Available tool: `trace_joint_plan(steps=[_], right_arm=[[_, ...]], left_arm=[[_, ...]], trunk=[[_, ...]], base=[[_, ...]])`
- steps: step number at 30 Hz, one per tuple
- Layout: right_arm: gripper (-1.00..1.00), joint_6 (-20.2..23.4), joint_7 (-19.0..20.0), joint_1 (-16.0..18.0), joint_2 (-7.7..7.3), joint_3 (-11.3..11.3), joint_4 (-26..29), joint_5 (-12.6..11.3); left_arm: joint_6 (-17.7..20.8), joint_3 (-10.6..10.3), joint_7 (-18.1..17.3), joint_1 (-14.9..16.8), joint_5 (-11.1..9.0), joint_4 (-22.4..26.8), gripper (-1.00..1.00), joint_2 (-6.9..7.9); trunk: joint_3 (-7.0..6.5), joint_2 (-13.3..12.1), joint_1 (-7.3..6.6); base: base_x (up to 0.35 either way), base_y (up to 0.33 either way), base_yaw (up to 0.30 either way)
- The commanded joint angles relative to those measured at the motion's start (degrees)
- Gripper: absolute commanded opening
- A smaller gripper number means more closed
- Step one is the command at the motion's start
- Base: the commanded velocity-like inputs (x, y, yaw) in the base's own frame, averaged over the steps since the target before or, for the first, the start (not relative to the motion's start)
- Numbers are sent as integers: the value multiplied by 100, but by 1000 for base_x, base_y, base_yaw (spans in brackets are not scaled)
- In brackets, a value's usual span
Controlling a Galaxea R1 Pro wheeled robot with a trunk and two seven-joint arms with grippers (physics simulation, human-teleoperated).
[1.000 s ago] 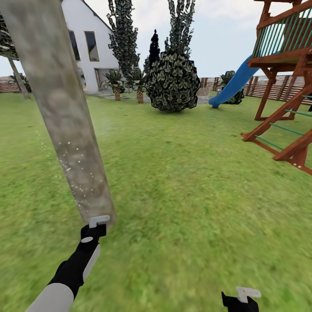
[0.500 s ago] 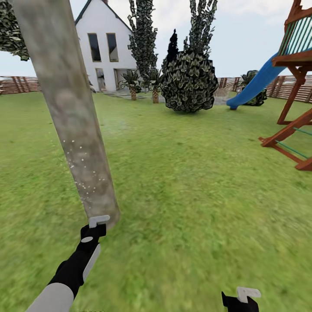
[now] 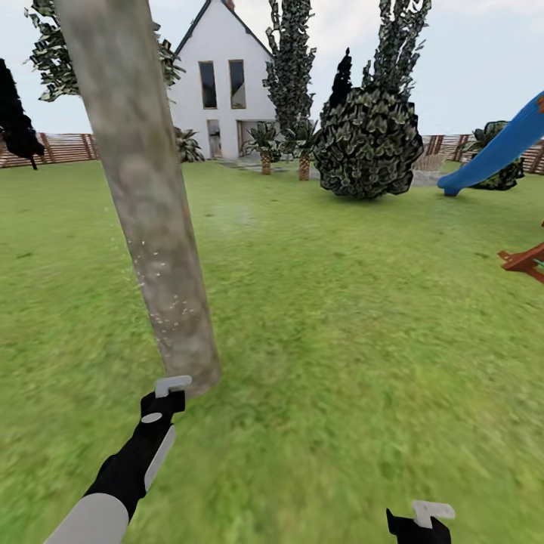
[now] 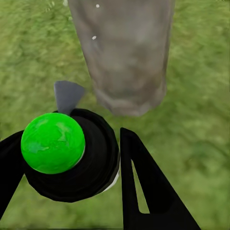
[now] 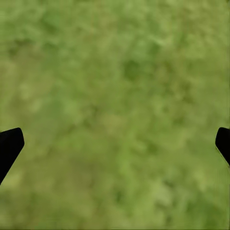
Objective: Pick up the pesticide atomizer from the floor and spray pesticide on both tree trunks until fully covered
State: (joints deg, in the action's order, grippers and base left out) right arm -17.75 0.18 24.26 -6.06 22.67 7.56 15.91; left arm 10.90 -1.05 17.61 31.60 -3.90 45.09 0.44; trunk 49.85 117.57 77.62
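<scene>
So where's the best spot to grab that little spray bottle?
Around its round dark body, as the left claw does now: one finger on each side of the spray bottle, coming from behind. That leaves the grey nozzle free to face the tree trunk.

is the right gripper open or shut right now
Open: in the right wrist view the right gripper has its fingertips far apart, with only grass between.

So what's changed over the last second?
Only the view: the camera turned left, so the house, bush and slide slid right. The left hand keeps the atomizer pointed at the trunk; the right hand stays open over grass.
</scene>
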Motion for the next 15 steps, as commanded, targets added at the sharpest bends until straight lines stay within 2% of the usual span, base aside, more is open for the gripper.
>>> trace_joint_plan(steps=[1, 3, 9, 15], right_arm=[[100, 0, 0, 0, 0, 0, 0, 0], [100, 0, 0, 0, 0, 1, 5, 0], [100, -8, 0, 0, -1, 1, 9, -9], [100, -8, 0, 0, 0, 1, 9, -6]], left_arm=[[0, 0, 0, -1, 3, 0, -100, 0], [0, 0, -2, -4, 3, 0, -100, -3], [0, 0, -3, 1, 3, 0, -100, -23], [0, 6, 3, 1, 3, 0, -100, -30]], trunk=[[0, 0, 0], [0, 0, 0], [0, 0, 0], [0, 0, 0]], base=[[85, -267, 277], [85, -267, 194], [84, -267, 45], [84, -267, 263]])
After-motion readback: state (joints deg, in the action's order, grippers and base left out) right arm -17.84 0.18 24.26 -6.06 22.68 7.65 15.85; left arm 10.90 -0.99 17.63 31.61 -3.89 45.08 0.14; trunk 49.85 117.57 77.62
